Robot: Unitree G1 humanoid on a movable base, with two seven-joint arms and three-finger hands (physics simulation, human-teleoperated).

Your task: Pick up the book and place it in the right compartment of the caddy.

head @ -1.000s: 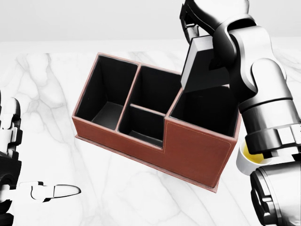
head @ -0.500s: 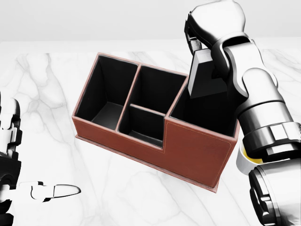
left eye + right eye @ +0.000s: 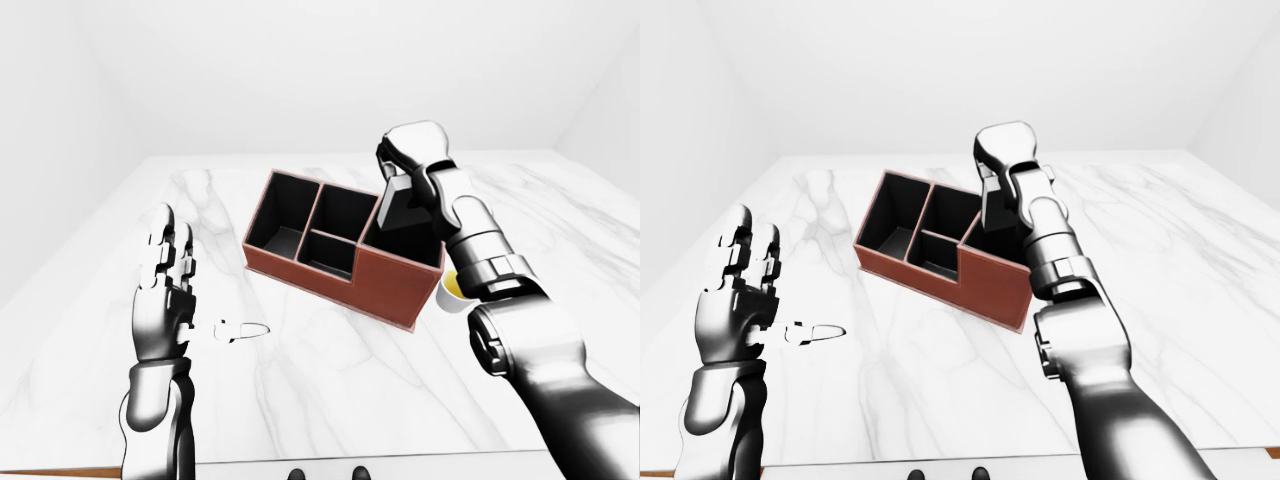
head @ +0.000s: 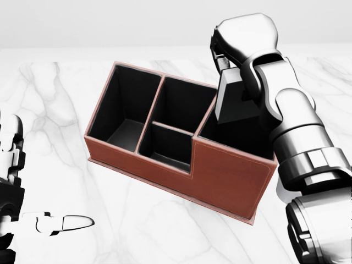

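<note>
Book [image 4: 237, 99] hung pinched in the right hand's [image 4: 242, 41] fingers over the caddy's [image 4: 220, 173] three-o'clock compartment, lifted but not yet released, while the left hand [image 3: 165, 290] stood spread over the surface [image 3: 330, 370].

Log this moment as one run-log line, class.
right hand: shut on flat dark grey book | book: above right compartment of reddish-brown leather caddy | left hand: open, idle

Dark book [image 4: 237, 99] in right robot hand [image 4: 242, 38], partly inside caddy [image 4: 181, 165] right compartment.
</note>
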